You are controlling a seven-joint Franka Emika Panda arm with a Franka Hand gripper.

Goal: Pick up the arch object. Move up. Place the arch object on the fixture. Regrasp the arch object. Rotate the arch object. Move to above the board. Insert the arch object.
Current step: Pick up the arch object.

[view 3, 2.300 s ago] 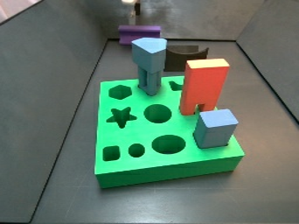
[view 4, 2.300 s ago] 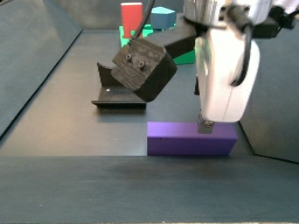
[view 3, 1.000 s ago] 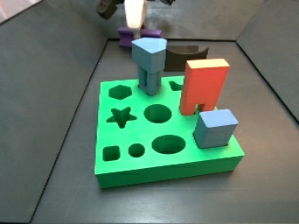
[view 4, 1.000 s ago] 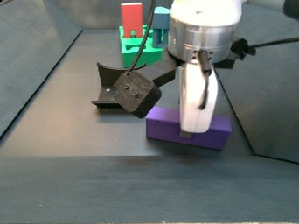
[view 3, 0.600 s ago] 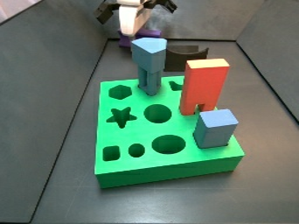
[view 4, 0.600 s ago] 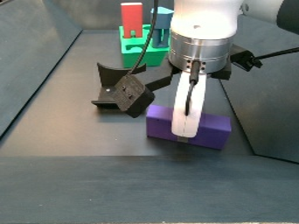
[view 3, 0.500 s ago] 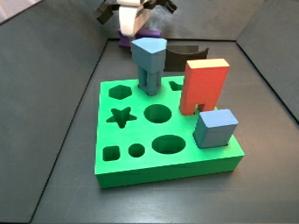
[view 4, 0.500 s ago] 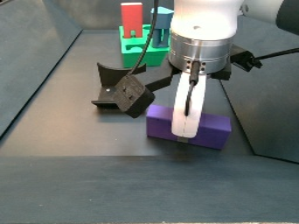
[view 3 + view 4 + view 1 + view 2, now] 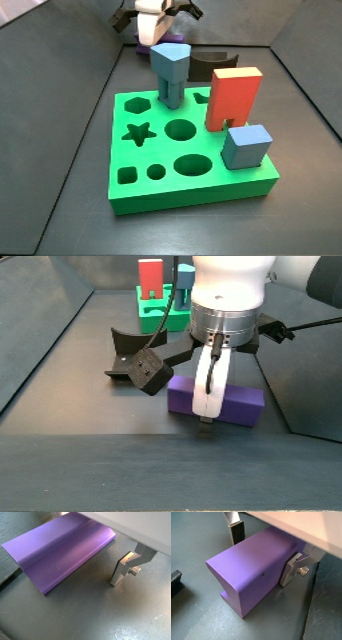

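- Gripper (image 9: 261, 552) lowered over the arch object (image 9: 254, 569), jaws spread, one finger (image 9: 236, 531) at the block's far face and the other finger (image 9: 291, 568) at the opposite face; contact of the pads with the purple sides cannot be told, so no firm grip seen.
- In a wrist view, only one silver finger (image 9: 127, 567) visible, standing just beside the arch object (image 9: 63, 554) with a sliver of grey floor between them.
- In a side view, gripper (image 9: 206, 416) reaching down at the front of the arch object (image 9: 238, 406), white finger housing covering the block's middle.
- Arch object lying flat on the grey floor, long faces level, curved cut-out facing sideways at one end in a wrist view.
- Fixture (image 9: 134, 361) at about 10 o'clock from the arch object in that side view, near but apart from it.
- Board (image 9: 187, 150) filling the middle of a side view, carrying a grey-blue post (image 9: 170, 70) at 12 o'clock, a red-orange block (image 9: 233, 96) at 2 o'clock and a small blue block (image 9: 247, 145) at 4 o'clock.
- Beyond the board at 12 o'clock in that view, a patch of the arch object (image 9: 142, 42) under the gripper (image 9: 158, 38).
- In the opposite side view, board (image 9: 144, 302) far back at 11 o'clock, well apart from the arch object.
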